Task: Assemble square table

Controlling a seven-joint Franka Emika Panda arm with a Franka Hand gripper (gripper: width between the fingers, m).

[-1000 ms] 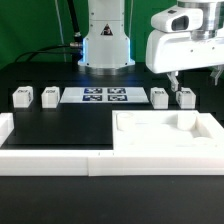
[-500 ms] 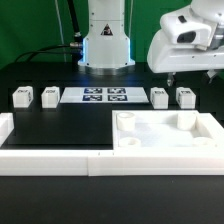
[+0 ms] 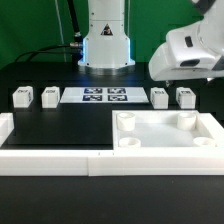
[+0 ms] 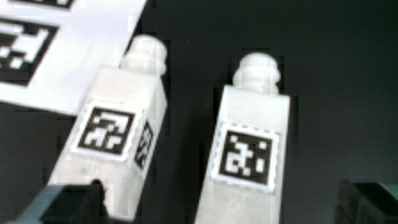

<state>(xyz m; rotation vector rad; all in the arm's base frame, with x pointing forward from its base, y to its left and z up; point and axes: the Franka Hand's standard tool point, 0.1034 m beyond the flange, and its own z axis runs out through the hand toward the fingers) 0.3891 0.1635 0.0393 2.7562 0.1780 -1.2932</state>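
Note:
The white square slab (image 3: 160, 128) with four raised round sockets lies at the front on the exterior view's right. Four small white tagged leg blocks stand in a row behind it: two on the left (image 3: 21, 97) (image 3: 49, 96), two on the right (image 3: 159, 97) (image 3: 184, 97). My gripper (image 3: 172, 78) hangs above the right pair, clear of them. In the wrist view two leg blocks (image 4: 116, 120) (image 4: 249, 130) lie side by side below the gripper (image 4: 222, 205). Its dark fingertips (image 4: 71, 205) sit wide apart at the frame's corners, open and empty.
The marker board (image 3: 104, 96) lies between the two leg pairs, and its corner shows in the wrist view (image 4: 54, 40). A long low white border wall (image 3: 60, 160) runs along the front and up the left side. The robot base (image 3: 106, 40) stands behind.
The gripper has shifted slightly toward the exterior view's left, toward the right leg blocks. The parts have not moved.

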